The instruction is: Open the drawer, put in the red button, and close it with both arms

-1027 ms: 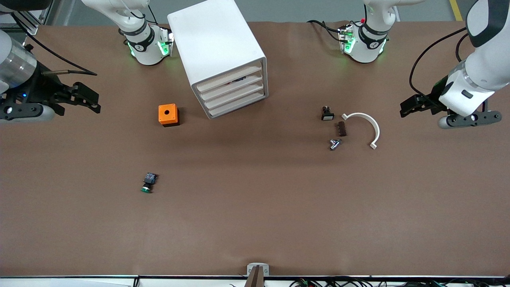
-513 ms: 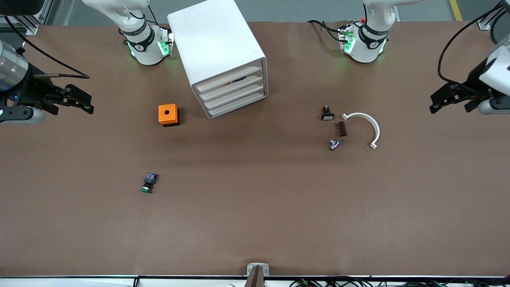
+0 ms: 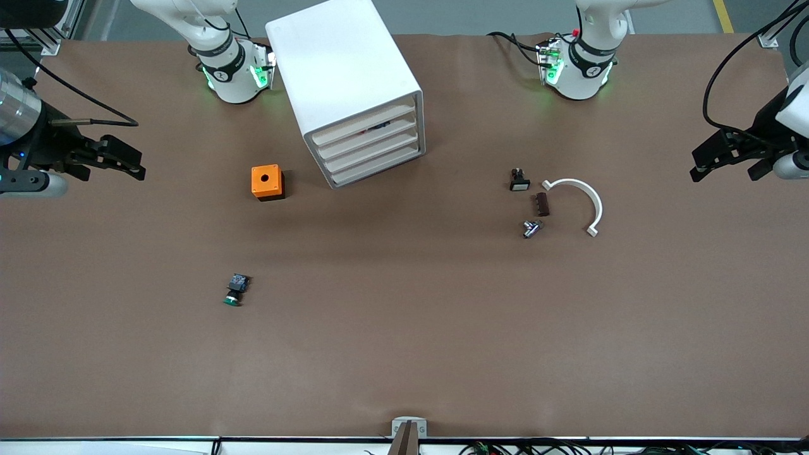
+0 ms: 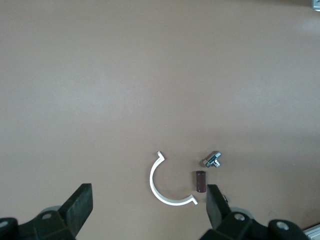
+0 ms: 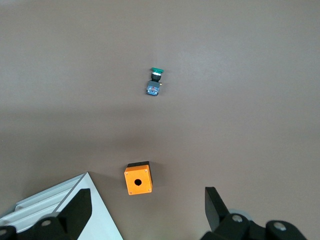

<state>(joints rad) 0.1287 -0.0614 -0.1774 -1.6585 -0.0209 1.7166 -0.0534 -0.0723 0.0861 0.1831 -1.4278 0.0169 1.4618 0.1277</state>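
White cabinet with four beige-edged drawers; the drawer uppermost, pushed in, red and blue item glimpsed within. Left gripper and right gripper hover at table ends, jaws spread, empty

you have one white cabinet with four drawers, one orange box, one green-capped switch, one white curved piece, two end effectors
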